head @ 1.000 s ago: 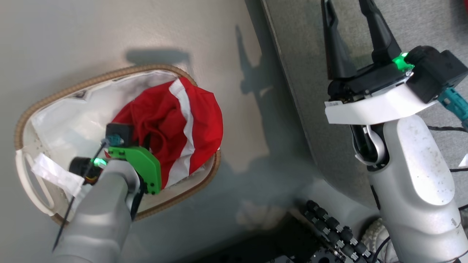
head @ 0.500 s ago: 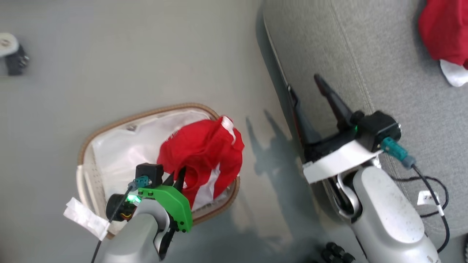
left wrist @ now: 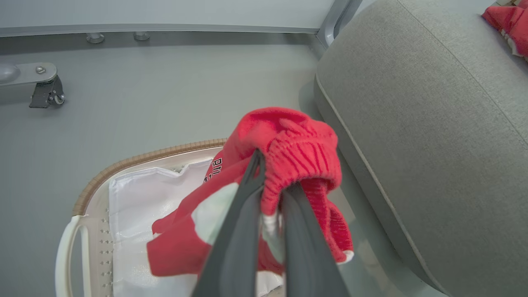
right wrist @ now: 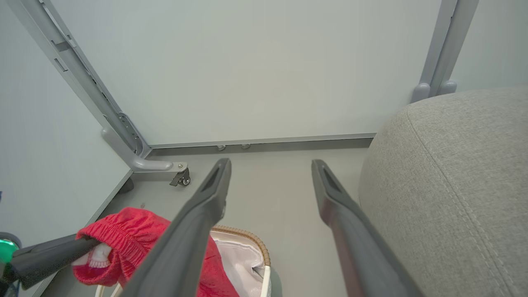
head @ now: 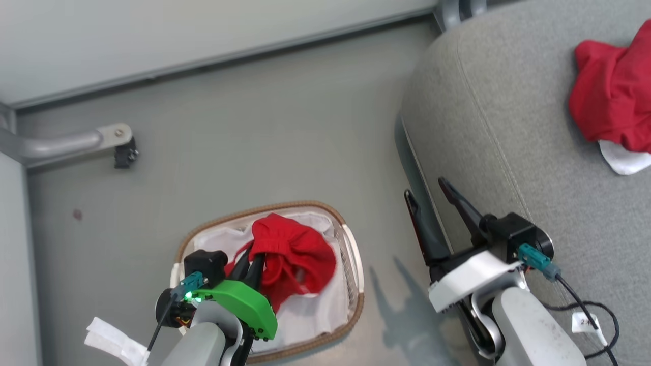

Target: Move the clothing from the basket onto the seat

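Note:
A red garment with white patches, part of the clothing (head: 292, 254) (left wrist: 288, 144) (right wrist: 123, 239), hangs above the basket (head: 351, 254) (left wrist: 136, 159) (right wrist: 247, 237), a white perforated tub with a brown woven rim. My left gripper (head: 252, 262) (left wrist: 270, 194) is shut on its bunched elastic band, and its lower part trails into the white liner. More clothing (head: 613, 104) (left wrist: 505, 22) lies on the seat (head: 508, 127) (left wrist: 412, 103) (right wrist: 453, 185), a grey sofa to the right. My right gripper (head: 427, 188) (right wrist: 270, 165) stands open, fingers spread, beside the seat's front edge.
A grey metal frame leg with a caster (head: 119, 147) (left wrist: 45, 88) (right wrist: 179, 177) stands on the floor at the far left. A pale wall with a baseboard (head: 229, 51) runs across the back. A black cable (head: 595, 315) trails over the seat near my right wrist.
The head camera has tilted up and back, so the whole picture shifted. My left gripper has lifted the red garment up out of the basket, still shut on it. The right gripper stayed open.

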Controlling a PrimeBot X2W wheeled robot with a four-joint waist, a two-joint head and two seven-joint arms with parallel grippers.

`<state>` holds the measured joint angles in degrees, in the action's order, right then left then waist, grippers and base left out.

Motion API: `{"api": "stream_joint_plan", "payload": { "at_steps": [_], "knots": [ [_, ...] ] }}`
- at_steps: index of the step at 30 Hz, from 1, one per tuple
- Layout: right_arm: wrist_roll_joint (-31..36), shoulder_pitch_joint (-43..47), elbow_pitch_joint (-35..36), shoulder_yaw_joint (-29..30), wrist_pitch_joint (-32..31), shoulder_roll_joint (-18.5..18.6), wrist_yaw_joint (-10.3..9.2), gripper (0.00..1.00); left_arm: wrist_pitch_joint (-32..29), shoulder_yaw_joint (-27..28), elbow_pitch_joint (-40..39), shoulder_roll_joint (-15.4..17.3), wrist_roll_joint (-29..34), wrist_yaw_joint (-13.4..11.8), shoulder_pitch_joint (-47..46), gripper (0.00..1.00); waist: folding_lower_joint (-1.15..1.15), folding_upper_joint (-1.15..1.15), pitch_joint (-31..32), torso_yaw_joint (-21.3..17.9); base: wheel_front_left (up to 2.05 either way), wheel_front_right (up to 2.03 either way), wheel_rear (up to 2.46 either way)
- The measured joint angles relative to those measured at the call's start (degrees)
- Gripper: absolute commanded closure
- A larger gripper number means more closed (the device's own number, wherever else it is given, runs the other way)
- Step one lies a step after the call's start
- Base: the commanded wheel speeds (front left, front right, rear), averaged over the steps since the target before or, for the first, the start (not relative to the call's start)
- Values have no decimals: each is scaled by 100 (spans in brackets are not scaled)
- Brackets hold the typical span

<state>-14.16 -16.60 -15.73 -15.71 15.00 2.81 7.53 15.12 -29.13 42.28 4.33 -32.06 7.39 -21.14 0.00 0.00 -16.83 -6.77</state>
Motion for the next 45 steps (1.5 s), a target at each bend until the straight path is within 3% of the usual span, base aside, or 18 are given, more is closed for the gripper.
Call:
{"api": "stream_joint_plan", "payload": {
  "at_steps": [13,21,33,45],
  "knots": [
    [18,859,-222,24,0,2,0,0,0,474,-1468,-123,249,-1,295,100,0,0,1243,366,0,0,0],
    [168,1014,-449,-156,0,5,0,0,0,592,-2067,-141,301,-1,1,100,0,0,1611,566,0,0,0],
    [583,740,-877,-921,0,303,0,0,0,89,-2374,-149,70,-10,-469,100,0,0,1575,917,0,0,0],
    [1279,-422,-1469,-1536,0,142,0,0,0,-544,-2471,-147,-182,-89,-742,100,0,0,1464,1191,0,0,0]
  ]
}}
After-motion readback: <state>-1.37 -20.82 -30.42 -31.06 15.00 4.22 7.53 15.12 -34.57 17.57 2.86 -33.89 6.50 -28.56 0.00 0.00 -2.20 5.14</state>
